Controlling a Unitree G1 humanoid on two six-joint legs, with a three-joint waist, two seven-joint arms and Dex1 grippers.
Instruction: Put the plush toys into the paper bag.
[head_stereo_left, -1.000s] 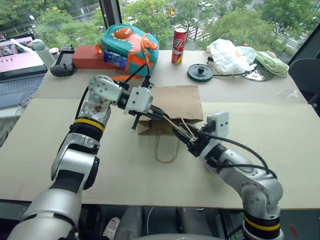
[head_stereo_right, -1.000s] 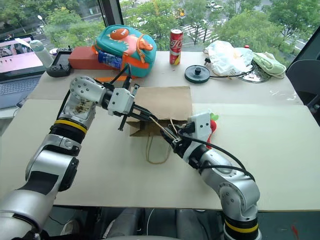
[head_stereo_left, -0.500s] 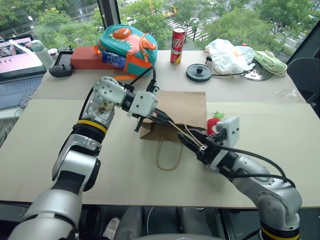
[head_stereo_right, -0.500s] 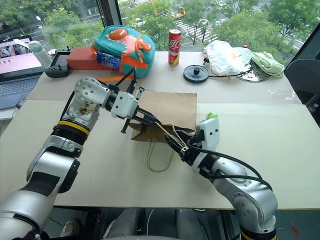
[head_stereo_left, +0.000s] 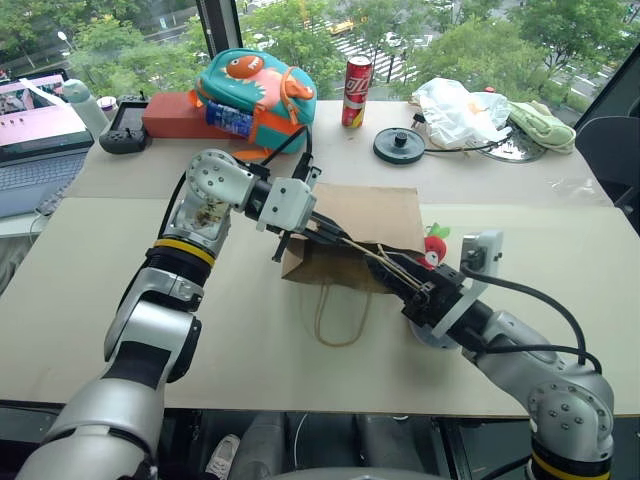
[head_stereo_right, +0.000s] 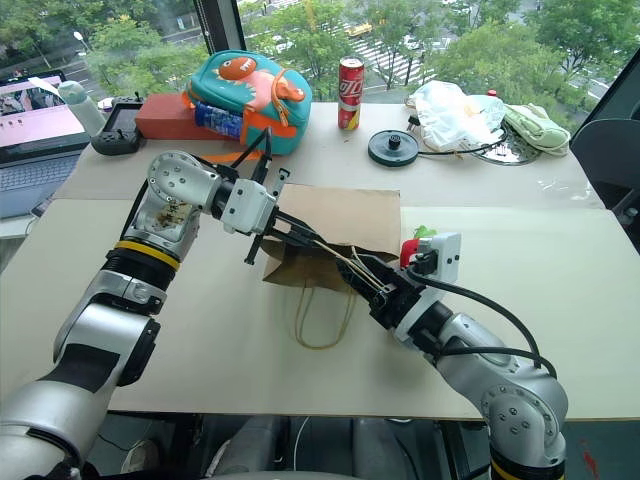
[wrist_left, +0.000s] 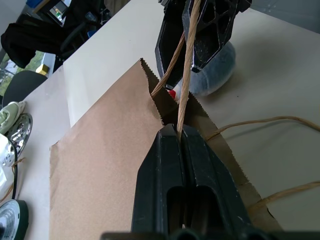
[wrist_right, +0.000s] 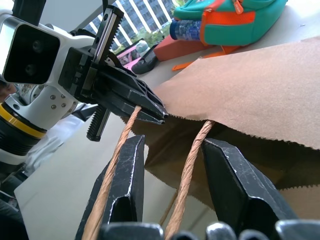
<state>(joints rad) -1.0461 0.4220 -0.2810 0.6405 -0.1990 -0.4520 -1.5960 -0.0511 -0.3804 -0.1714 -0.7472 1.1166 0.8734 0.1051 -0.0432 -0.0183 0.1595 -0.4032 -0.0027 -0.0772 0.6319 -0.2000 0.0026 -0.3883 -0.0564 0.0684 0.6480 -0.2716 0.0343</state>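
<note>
Behind the beige table (head_stereo_left: 120, 290) we see windows onto green trees. On it the paper bag (head_stereo_left: 365, 235) lies flat, its mouth toward the near edge, one cord loop trailing on the tabletop. At the far edge sit the dinosaur backpack (head_stereo_left: 258, 88) and a red can (head_stereo_left: 357, 91). Our left gripper (head_stereo_left: 322, 232) is clamped tight on the upper handle cord (wrist_left: 186, 70) at the bag's mouth. Our right gripper (head_stereo_left: 408, 291) holds its 2 fingers parted – the cord strands run between them, drawn taut. The red chili toy (head_stereo_left: 434, 248) lies just right of the bag; the grey toy (wrist_left: 216, 70) rests near the mouth.
</note>
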